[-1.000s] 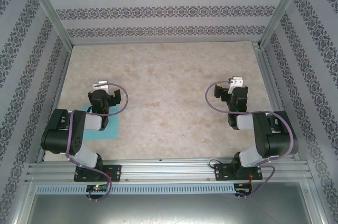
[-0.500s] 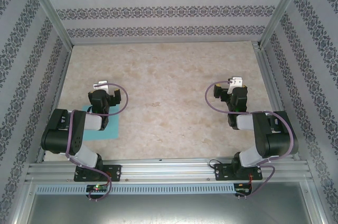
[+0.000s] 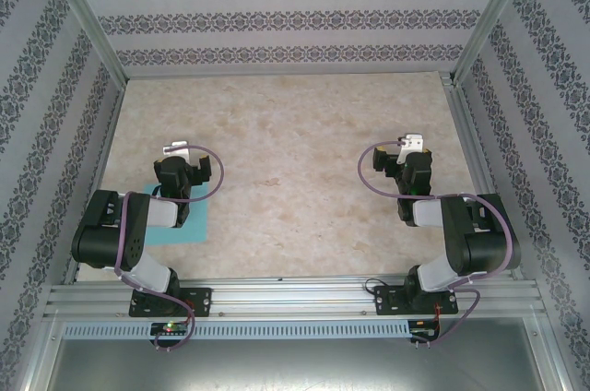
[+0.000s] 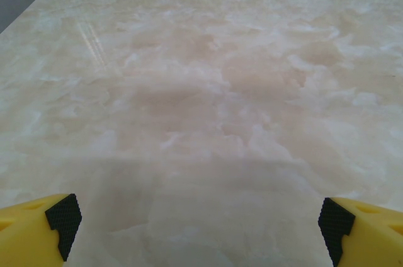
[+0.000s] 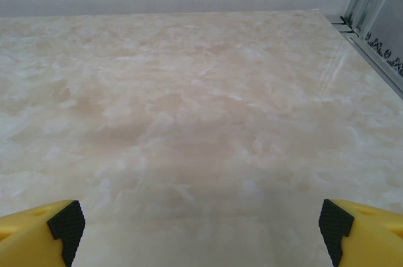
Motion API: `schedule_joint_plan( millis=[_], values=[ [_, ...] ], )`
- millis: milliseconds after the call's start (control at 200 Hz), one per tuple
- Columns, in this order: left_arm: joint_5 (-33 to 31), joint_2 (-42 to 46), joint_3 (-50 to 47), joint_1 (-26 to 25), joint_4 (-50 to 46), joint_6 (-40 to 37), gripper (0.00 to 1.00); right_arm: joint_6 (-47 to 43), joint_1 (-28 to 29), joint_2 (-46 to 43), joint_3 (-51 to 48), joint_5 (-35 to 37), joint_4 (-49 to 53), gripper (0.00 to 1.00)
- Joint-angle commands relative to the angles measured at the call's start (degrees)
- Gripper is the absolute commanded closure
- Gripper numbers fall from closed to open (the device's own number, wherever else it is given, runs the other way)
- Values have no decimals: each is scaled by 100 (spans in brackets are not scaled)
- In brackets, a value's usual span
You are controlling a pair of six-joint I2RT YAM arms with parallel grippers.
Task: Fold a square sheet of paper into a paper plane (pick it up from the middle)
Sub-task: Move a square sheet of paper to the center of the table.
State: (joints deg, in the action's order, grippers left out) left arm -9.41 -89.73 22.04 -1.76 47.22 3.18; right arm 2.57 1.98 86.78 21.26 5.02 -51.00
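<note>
One turquoise sheet, two grippers, both spread wide and holding nothing.
One sheet lies flat on the table at its near left. Most of it is hidden under the left arm, with a strip of turquoise showing beside the elbow. Two arms stand at the near edge, one on each side. The left gripper hovers over marble just beyond the sheet, its yellow fingers with black pads far apart. The right arm is well apart from the sheet, and the right gripper hangs over the table with its jaws equally wide.
</note>
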Motion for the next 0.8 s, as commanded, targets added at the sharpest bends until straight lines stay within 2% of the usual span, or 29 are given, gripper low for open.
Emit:
schedule_joint_plan(
  millis=[0, 220, 265, 380, 435, 560, 629, 664, 694, 724, 794],
  values=[
    [35, 39, 26, 44, 284, -57, 0, -58, -63, -26, 112, -123, 21, 2],
    [71, 477, -208, 44, 373, -90, 0, -228, -72, -151, -63, -526, -190, 2],
    [10, 774, -201, 44, 43, -35, 0, -338, 49, -226, -51, -429, -95, 2],
    [-449, 1667, 161, 87, -1516, 214, 0, -257, 88, -512, 62, -116, 268, 2],
    [-609, 2053, 376, 105, -2298, 567, 0, -158, 142, -914, 242, 36, 995, 2],
    [-959, 2608, 1129, 132, -4344, 1795, 0, 604, 145, -1826, 1210, -9, 3939, 2],
    [-1049, 2705, 1529, 157, -5527, 2824, 0, 1528, 154, -2105, 1639, 56, 4975, 2],
    [-821, 2711, 1684, 189, -5964, 2987, 0, 2257, 145, -2192, 1867, 4, 5536, 2],
    [-532, 2703, 1781, 193, -6219, 3048, 0, 2642, 136, -2231, 2038, -211, 5914, 2],
    [-220, 2695, 1867, 196, -6448, 3071, 0, 2727, 115, -2240, 2166, -775, 6091, 2],
    [309, 2711, 1953, 197, -6944, 3295, 0, 3016, 121, -2190, 2244, -1957, 6004, 2]
  ],
)
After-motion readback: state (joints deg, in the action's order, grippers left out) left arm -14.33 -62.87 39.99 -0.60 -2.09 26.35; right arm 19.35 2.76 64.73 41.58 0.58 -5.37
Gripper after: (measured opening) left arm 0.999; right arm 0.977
